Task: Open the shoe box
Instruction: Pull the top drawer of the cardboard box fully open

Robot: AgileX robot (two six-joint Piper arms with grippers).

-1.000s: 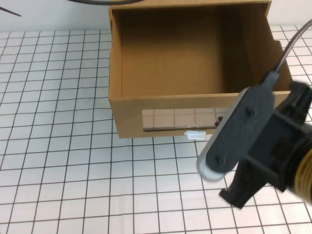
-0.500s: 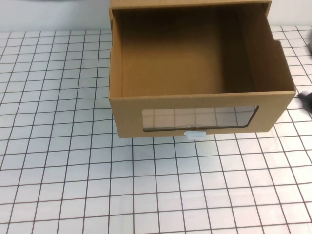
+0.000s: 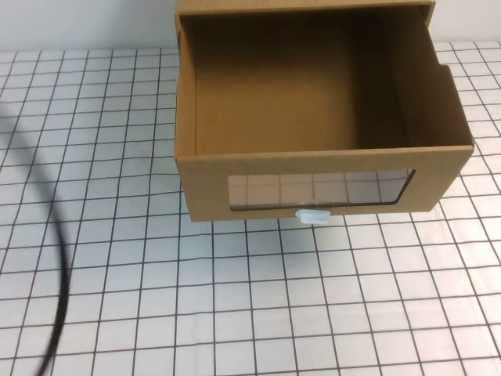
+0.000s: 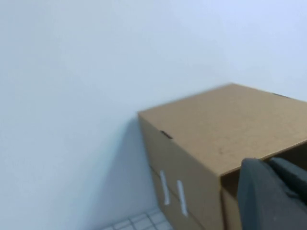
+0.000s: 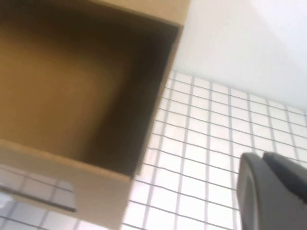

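Changing since a second ago: right arm gone from the high view; thin black cable now arcs over the white gridded table on its left.
Box: brown cardboard shoe box at the table's far middle, drawer pulled out, white pull tab on its windowed front.
Right gripper: closed, above the table off the box's right side.
Left gripper: raised beside the box's top; grip state cannot be told.

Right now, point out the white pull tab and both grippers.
white pull tab [image 3: 313, 216]: high view, its middle, on the box [image 3: 203, 188] front.
left gripper [image 4: 268, 196]: left wrist view, dark body near the box.
right gripper [image 5: 272, 191]: right wrist view, shut, over the table [image 5: 201, 143].
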